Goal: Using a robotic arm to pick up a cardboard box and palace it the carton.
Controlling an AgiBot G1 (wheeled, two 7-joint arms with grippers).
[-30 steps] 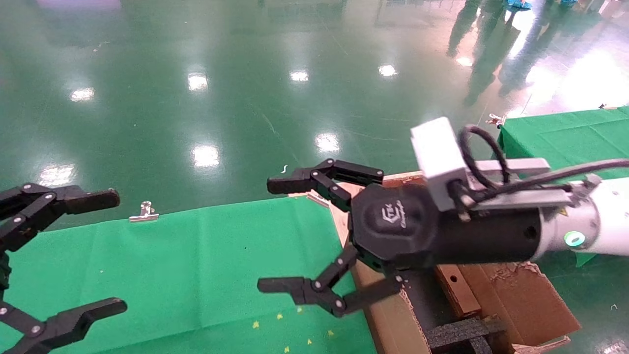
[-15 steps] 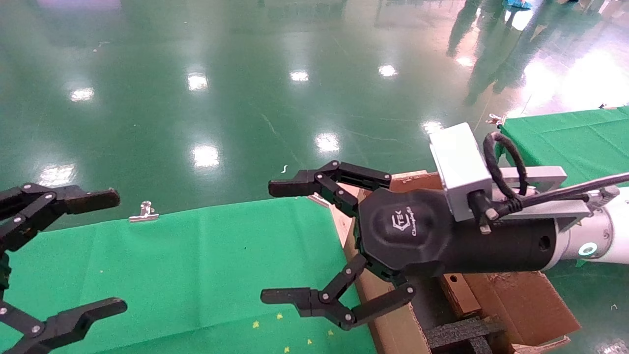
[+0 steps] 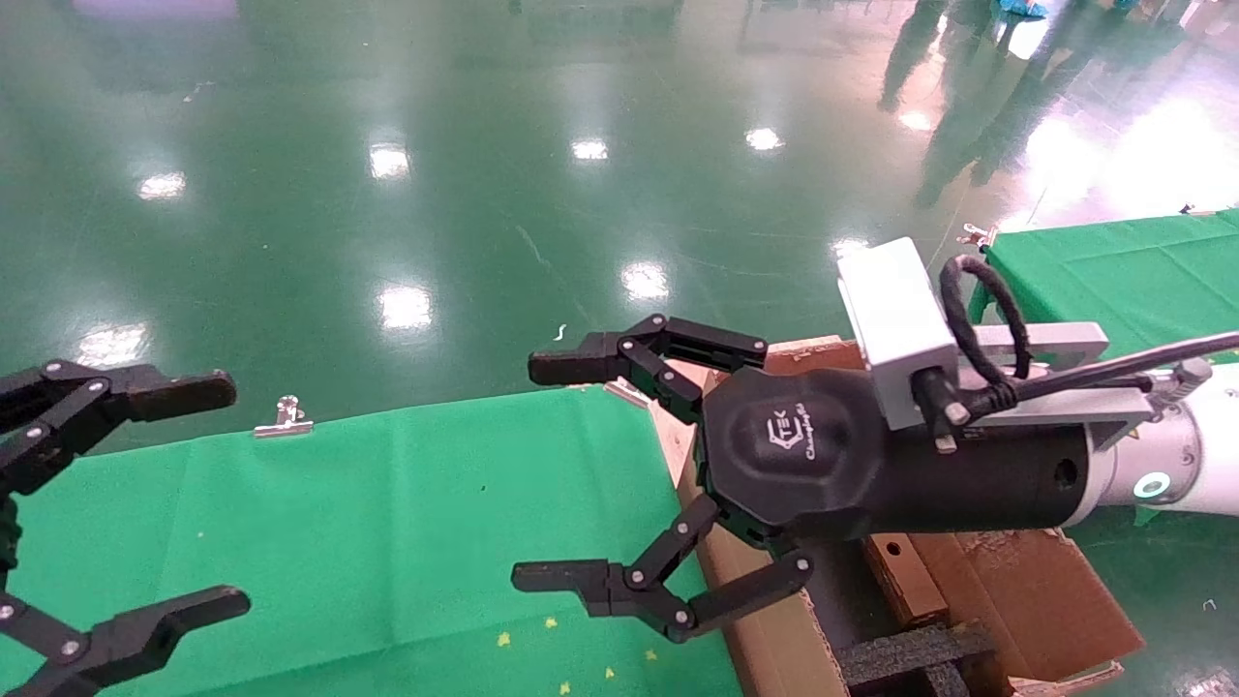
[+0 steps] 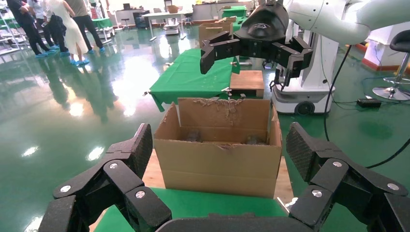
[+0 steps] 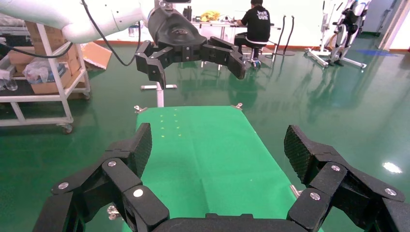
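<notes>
both grippers' fingers spread wide, grasping nothing: right gripper (image 3: 571, 474) beside carton (image 3: 774, 639), left gripper (image 3: 184, 499) above green cloth (image 3: 387, 523).

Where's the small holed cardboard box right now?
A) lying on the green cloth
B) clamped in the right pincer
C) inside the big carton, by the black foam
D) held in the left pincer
C. In the head view the cardboard box sits inside the carton next to the black foam, while the right pincer and the left pincer are both open and hold nothing.
</notes>
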